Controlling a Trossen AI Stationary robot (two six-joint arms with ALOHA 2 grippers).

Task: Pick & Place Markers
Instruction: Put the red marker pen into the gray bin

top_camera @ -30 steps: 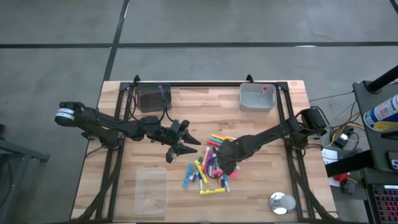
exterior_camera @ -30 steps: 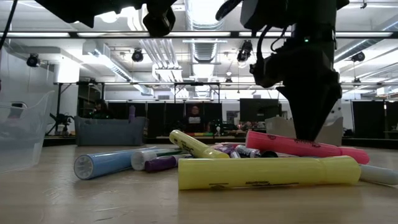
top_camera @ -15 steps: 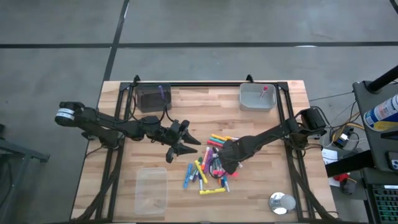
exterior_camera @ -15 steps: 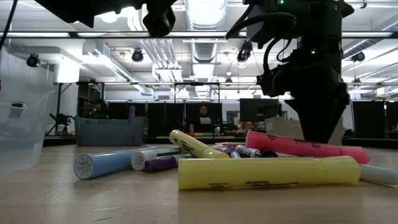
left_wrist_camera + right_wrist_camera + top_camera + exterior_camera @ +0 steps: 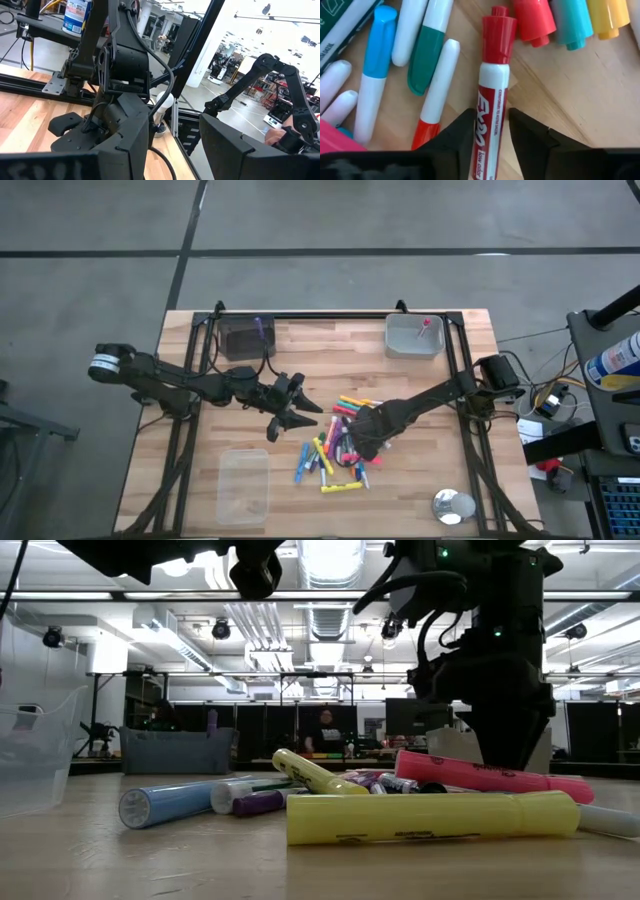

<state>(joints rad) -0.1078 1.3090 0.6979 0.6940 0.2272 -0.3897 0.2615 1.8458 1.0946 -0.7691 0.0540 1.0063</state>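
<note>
Change: right gripper point(image 5: 358, 448) has shifted a little within the marker pile since a second ago, and its fingers have drawn in; the left arm has not moved.
Right gripper: low over the markers point(image 5: 335, 448) at mid-table; its two dark fingers point(image 5: 455, 137) are closing on either side of a red-capped white marker point(image 5: 492, 90), lying flat on the wood.
Left gripper point(image 5: 290, 412): hangs just left of the pile, fingers spread wide with nothing between them.
Markers: most lie loose in a heap on the table point(image 5: 330, 370); one shows in the dark bin point(image 5: 243, 336) and one in the grey bin point(image 5: 414, 336) at the far edge.
Hidden: from above, the right wrist covers the marker between its fingers; in the low view a pink marker point(image 5: 480, 776) and a yellow marker point(image 5: 430, 817) screen the fingertips.
Cut off: the clear tub point(image 5: 30, 745) runs off the low view's edge.
Hard to make out: people in the room beyond the table, small and dim.
</note>
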